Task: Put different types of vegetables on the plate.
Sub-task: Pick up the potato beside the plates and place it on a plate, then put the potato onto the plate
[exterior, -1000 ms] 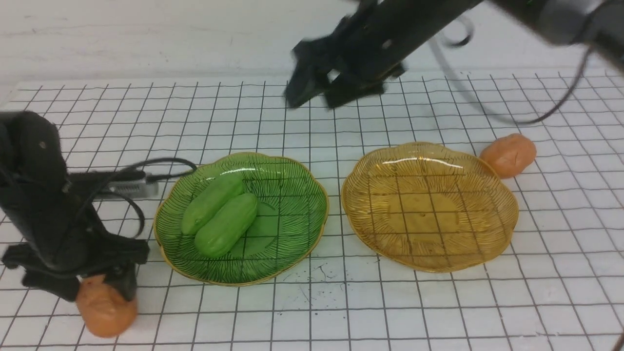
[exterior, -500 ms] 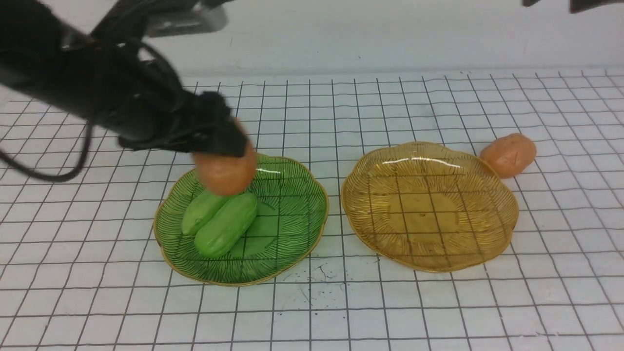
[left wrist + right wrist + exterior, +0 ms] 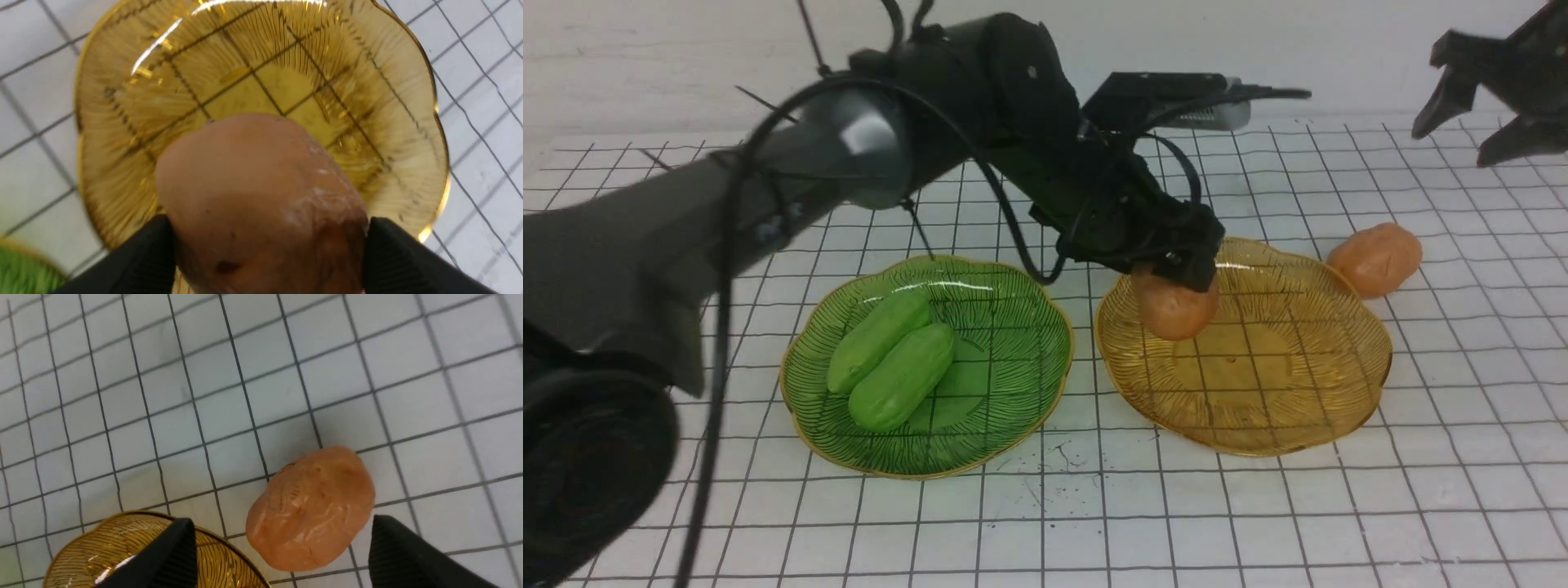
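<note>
My left gripper (image 3: 1176, 273) is shut on an orange-brown potato (image 3: 1174, 309) and holds it just above the near-left part of the amber plate (image 3: 1282, 408); the left wrist view shows the potato (image 3: 261, 196) between the black fingers (image 3: 392, 253) over that plate (image 3: 122, 102). Two light-green cucumbers (image 3: 901, 377) (image 3: 876, 340) lie side by side on the green plate (image 3: 1005, 408). A second potato (image 3: 1374, 259) lies on the table beside the amber plate's far right rim. My right gripper (image 3: 1486, 122) is open, high above that potato (image 3: 312, 508).
The table is a white sheet with a black grid (image 3: 1094, 523). My left arm (image 3: 890, 155) stretches across above the green plate's far side. A white wall (image 3: 686, 57) bounds the far edge. The amber plate's rim (image 3: 102, 526) shows in the right wrist view.
My left gripper has picked the potato up from the near left of the table and carried it right, past the green plate, to over the amber plate. My right gripper moved right, above the second potato.
</note>
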Robot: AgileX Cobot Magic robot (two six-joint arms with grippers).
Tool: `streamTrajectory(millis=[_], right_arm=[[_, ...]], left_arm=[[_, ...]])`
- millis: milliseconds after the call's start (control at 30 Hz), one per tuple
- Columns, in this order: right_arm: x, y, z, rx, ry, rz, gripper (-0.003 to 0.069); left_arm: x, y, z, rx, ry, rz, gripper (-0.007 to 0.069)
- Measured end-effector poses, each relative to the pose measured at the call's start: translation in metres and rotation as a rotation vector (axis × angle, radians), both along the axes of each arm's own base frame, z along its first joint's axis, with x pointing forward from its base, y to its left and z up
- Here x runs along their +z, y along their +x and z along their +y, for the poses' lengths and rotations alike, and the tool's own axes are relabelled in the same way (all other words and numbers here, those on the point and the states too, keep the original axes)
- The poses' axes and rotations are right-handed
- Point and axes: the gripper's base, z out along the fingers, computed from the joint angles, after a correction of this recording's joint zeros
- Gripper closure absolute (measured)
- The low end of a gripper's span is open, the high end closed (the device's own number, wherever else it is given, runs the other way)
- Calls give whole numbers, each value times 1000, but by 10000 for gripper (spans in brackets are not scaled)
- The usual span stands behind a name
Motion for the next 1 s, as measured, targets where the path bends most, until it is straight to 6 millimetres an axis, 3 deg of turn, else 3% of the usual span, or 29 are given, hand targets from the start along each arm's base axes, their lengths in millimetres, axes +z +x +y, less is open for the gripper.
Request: streamTrajectory(millis=[167,433,800,1000], right_arm=[[-44,13,-2,-24,31,85,74],[-73,18,-3,-116,76,160,52],[-102,24,5,-221,187,242,52],[-112,27,11,-223,213,252,83]], left_arm=[[-27,16,-12,6,9,27,88],[-33,18,-13,8,15,40,-55],[-34,15,-12,-5,30,66,-49],[-36,12,-11,-19,47,96,26]])
